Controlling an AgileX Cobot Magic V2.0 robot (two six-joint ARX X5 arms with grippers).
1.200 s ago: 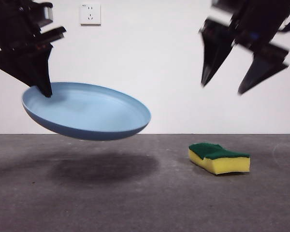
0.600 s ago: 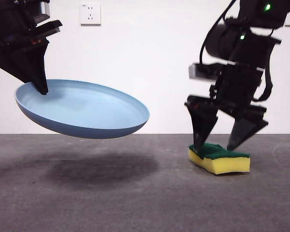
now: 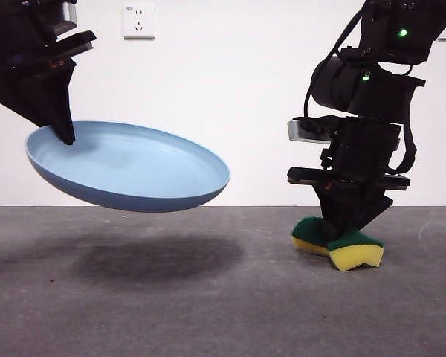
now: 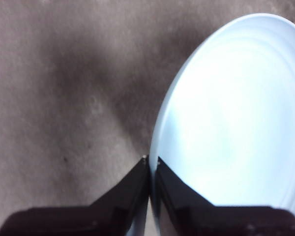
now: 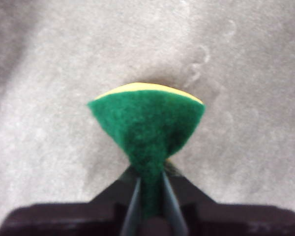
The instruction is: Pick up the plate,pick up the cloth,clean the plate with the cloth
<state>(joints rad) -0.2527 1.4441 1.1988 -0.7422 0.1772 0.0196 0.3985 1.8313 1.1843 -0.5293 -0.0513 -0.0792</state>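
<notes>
Right tool now clenched on sponge, pinching it; left tool grasping raised plate. Ready for lifting, wiping.

Plate: plain light blue, matte, no pattern; paler, near white, in the left wrist view. Sponge: yellow foam with a dark green layer on top; the right wrist view shows mostly green with a thin yellow edge. Both claws, left and right: black. Tabletop: mottled dark grey. Wall: white, with a white socket.
</notes>
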